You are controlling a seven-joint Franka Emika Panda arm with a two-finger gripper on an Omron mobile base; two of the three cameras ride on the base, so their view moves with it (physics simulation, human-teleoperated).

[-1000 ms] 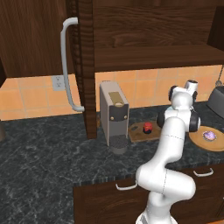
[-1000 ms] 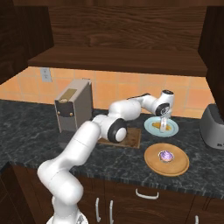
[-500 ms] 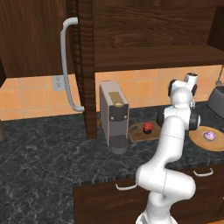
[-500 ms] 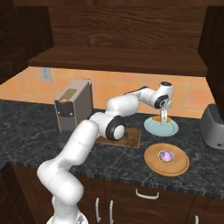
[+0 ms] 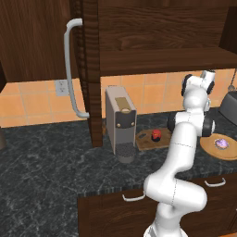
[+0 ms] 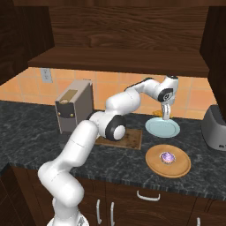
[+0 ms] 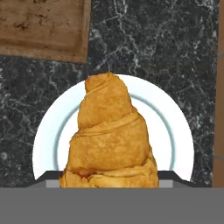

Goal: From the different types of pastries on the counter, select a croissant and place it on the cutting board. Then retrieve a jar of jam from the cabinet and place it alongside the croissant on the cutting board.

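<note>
Black stone veined with grey makes up the counter [image 6: 26,128], backed by orange tile and topped by dark wood wall units; the cabinet [image 5: 34,41] with its curved grey bar handle [image 5: 71,69] stands at the left of the left base view.

One croissant [image 7: 111,135], golden and flaky, looms large in the hand view above a pale blue-white plate [image 7: 48,140], its long axis running up the picture with the narrow tip towards the cutting board [image 7: 43,28]. It sits between the fingers of the gripper [image 6: 166,115], which is closed on it; in the right base view the gripper hangs over the plate's [image 6: 163,128] back rim, apart from it.

One cutting board [image 6: 128,139] lies left of that plate, towards the counter's front edge. One jar of jam [image 5: 156,134] rests on the board [image 5: 148,141] in the left base view. One purplish-white pastry [image 6: 167,157] sits on a round wooden plate [image 6: 168,161] near the counter's front edge. One grey coffee machine [image 6: 73,106] stands left of the board, and one dark toaster [image 6: 215,128] sits at the right edge.
</note>
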